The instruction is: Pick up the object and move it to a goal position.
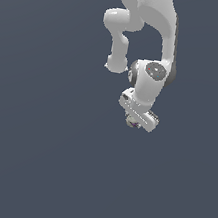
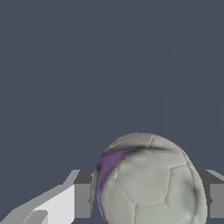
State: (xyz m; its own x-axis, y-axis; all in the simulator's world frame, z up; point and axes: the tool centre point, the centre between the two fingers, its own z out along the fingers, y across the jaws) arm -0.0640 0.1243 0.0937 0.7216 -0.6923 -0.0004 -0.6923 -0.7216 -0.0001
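A flat, dark slate-blue ground fills both views; no edges or corners of a bench can be made out, so places cannot be tied to them. The white arm (image 1: 153,42) is seen entering from the top of the exterior view and bending downward through rounded joints, with a grey disc with red specks (image 1: 155,71) set into the wrist joint. Below that joint the end effector (image 1: 135,122) is pointed down and tilted a little toward the exterior view's left.

In the wrist view, the ball (image 2: 151,183) is shown large and close: pale grey-white, panelled like a football, with a purple streak along one side. A finger pad (image 2: 83,194) is seen just against one side of it, and the other finger is seen just against the opposite side, so the end effector is clamped on the ball. In the exterior view the ball appears only as a tiny pale shape at the fingertips, partly hidden by the white housing.
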